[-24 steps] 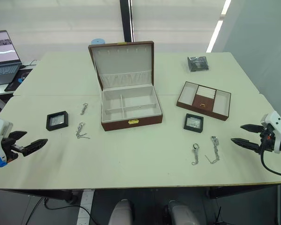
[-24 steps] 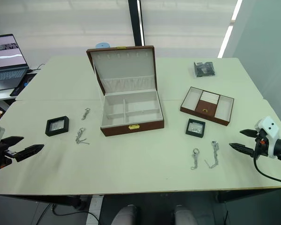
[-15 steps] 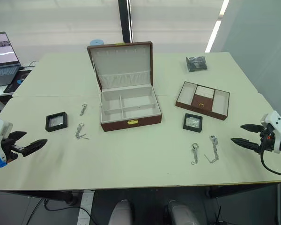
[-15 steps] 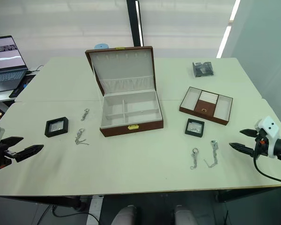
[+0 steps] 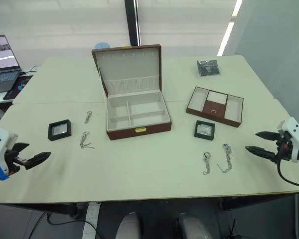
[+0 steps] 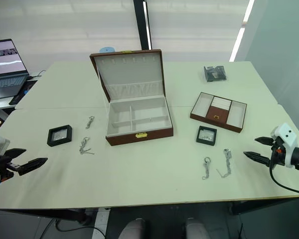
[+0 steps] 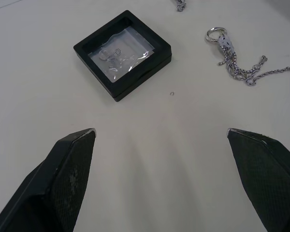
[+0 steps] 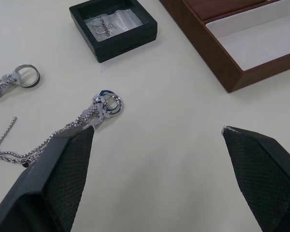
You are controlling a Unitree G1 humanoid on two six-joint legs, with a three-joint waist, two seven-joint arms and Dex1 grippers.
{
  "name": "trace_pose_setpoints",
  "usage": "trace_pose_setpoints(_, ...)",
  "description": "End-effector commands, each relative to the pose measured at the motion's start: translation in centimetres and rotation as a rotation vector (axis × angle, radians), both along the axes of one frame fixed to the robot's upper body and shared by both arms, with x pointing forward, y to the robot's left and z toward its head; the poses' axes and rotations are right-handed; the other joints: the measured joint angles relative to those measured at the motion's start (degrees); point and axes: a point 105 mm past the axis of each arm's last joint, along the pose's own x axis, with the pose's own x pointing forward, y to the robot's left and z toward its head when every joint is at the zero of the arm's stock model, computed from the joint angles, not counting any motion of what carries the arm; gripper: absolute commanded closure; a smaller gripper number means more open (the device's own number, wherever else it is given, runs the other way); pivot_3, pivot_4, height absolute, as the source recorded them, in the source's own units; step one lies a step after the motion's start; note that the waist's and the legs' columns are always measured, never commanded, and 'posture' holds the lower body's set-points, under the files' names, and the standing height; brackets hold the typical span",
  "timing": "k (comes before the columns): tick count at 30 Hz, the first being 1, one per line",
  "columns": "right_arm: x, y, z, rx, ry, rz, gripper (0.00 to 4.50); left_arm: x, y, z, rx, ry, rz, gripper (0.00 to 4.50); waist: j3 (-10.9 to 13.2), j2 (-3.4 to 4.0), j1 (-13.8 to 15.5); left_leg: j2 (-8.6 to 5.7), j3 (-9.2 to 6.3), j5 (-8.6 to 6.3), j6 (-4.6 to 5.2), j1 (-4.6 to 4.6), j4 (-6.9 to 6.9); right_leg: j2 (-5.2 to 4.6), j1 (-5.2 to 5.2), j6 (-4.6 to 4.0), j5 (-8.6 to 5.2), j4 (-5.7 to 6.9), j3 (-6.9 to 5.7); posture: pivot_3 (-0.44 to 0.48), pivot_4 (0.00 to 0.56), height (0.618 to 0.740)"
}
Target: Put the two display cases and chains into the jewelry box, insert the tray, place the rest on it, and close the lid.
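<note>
Sitting at the middle of the matte cream table (image 5: 149, 174), your large reddish-brown jewelry box (image 5: 138, 130) is open: smooth cream lining, thin dividers making compartments, a small gold clasp on the front wall. Its hinged lid (image 5: 129, 68) stands upright behind, cream inside, with a gathered pocket low down and a row of small hooks near the top edge.

To your left of the box lie two short silver chains (image 5: 85, 140), link-textured, one nearer the box's back corner (image 5: 88, 116), and further left a small square black display case (image 5: 60, 129) with a greyish clear window; the left wrist view shows small metal pieces under that window.

To your right, the shallow brown tray (image 5: 215, 105) rests flat, with cream compartments around one brown middle section carrying a small gold piece. Just in front of it sits the second black display case (image 5: 205, 130), and nearer you two more silver chains with rings (image 5: 208, 162) (image 5: 226, 157). A dark crinkled packet (image 5: 208, 67) lies at the far right.

Your left gripper (image 5: 34, 159) hangs at the left table edge, black textured fingers spread wide, holding nothing. Your right gripper (image 5: 258, 143) is at the right edge, likewise wide apart and empty
</note>
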Motion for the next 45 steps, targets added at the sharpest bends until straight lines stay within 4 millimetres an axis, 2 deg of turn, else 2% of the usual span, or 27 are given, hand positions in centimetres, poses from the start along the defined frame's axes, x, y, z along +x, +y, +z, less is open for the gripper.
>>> trace_pose_setpoints(1, 0.1, 0.2, 1.6, 0.010, -0.061, 0.010, 0.02, 0.3, 0.0, 1.2, 0.034, -0.032, -0.008, 0.00, 0.0, 0.00, 0.0, 0.00, 0.01, 0.00, 0.00, 0.00, 0.00, 0.00, 0.00, 0.00, 0.00, 0.00, 0.01, 0.000, 0.150, 0.740)
trace_pose_setpoints(11, 0.4, 0.7, 2.1, 0.045, -0.088, 0.009, 0.02, 0.5, -0.6, 1.1, 0.023, -0.056, -0.001, 0.00, 0.0, 0.00, 0.0, 0.00, 0.01, 0.00, 0.00, 0.00, 0.00, 0.00, 0.00, 0.00, 0.00, 0.00, 0.01, 0.000, 0.150, 0.740)
trace_pose_setpoints(19, 1.1, 2.2, 3.2, 0.118, -0.150, 0.007, 0.02, 1.1, -1.5, 1.0, -0.037, -0.112, 0.023, 0.00, 0.0, -0.01, 0.0, 0.01, 0.01, 0.00, 0.00, 0.00, 0.00, 0.00, 0.01, 0.00, 0.00, 0.00, 0.02, 0.000, 0.150, 0.740)
trace_pose_setpoints(26, 3.8, 6.1, 4.7, 0.193, -0.257, 0.021, 0.02, 3.6, -2.6, 1.3, -0.104, -0.224, 0.105, 0.00, 0.0, -0.04, 0.0, 0.01, -0.01, 0.00, -0.01, 0.01, 0.01, 0.02, 0.02, 0.00, 0.00, 0.03, 0.02, 0.000, 0.150, 0.740)
trace_pose_setpoints(28, 4.9, 7.6, 5.1, 0.210, -0.289, 0.034, 0.02, 4.7, -3.5, 1.5, -0.138, -0.260, 0.119, 0.00, 0.0, -0.05, 0.0, 0.01, -0.01, 0.00, -0.01, 0.01, 0.02, 0.02, 0.02, 0.01, 0.00, 0.03, 0.02, 0.000, 0.150, 0.740)
trace_pose_setpoints(29, 5.4, 8.5, 5.3, 0.213, -0.302, 0.045, 0.19, 5.3, -4.1, 1.5, -0.150, -0.277, 0.116, 0.00, 0.0, -0.05, 0.0, 0.00, -0.01, 0.00, -0.01, 0.01, 0.02, 0.02, 0.02, 0.01, 0.00, 0.03, 0.02, 0.000, 0.150, 0.740)
trace_pose_setpoints(31, 6.8, 10.4, 5.6, 0.221, -0.329, 0.064, 0.53, 6.6, -5.2, 1.5, -0.163, -0.309, 0.119, 0.38, 0.0, -0.05, -0.1, -0.01, -0.01, 0.00, -0.01, 0.00, 0.02, 0.02, 0.02, 0.01, 0.01, 0.03, 0.02, 0.000, 0.150, 0.740)
trace_pose_setpoints(33, 8.4, 12.2, 5.6, 0.214, -0.347, 0.067, 1.06, 7.9, -6.7, 1.1, -0.182, -0.317, 0.118, 0.77, 0.0, -0.07, -0.1, -0.01, 0.00, 0.00, -0.01, 0.00, 0.04, 0.02, 0.01, 0.01, 0.01, 0.06, 0.02, 0.000, 0.150, 0.740)
trace_pose_setpoints(35, 9.5, 14.0, 5.3, 0.214, -0.345, 0.083, 1.82, 9.1, -8.1, 0.5, -0.208, -0.310, 0.116, 1.49, 0.0, -0.08, 0.0, -0.01, -0.01, 0.00, -0.01, -0.01, 0.04, 0.03, 0.01, 0.02, 0.01, 0.05, 0.02, 0.000, 0.150, 0.740)
trace_pose_setpoints(40, 11.4, 17.7, 4.3, 0.188, -0.332, 0.132, 3.18, 11.2, -10.5, -0.2, -0.245, -0.295, 0.111, 3.09, 0.0, -0.13, 0.0, -0.01, 0.01, 0.01, -0.02, -0.10, 0.05, 0.03, -0.07, 0.01, 0.01, 0.02, 0.03, 0.000, 0.150, 0.740)
trace_pose_setpoints(44, 12.4, 20.0, 3.5, 0.168, -0.321, 0.150, 4.27, 12.4, -11.4, -0.5, -0.257, -0.287, 0.115, 4.37, 0.0, -0.14, 0.0, -0.01, 0.01, 0.01, -0.02, -0.19, 0.09, 0.03, -0.17, 0.02, 0.02, 0.05, 0.03, 0.000, 0.150, 0.740)
trace_pose_setpoints(45, 12.6, 20.5, 3.4, 0.169, -0.317, 0.155, 4.49, 12.7, -11.6, -0.6, -0.261, -0.284, 0.116, 4.50, 0.0, -0.14, 0.0, -0.01, 0.01, 0.02, -0.03, -0.20, 0.09, 0.03, -0.20, 0.02, 0.02, 0.08, 0.04, 0.000, 0.150, 0.740)
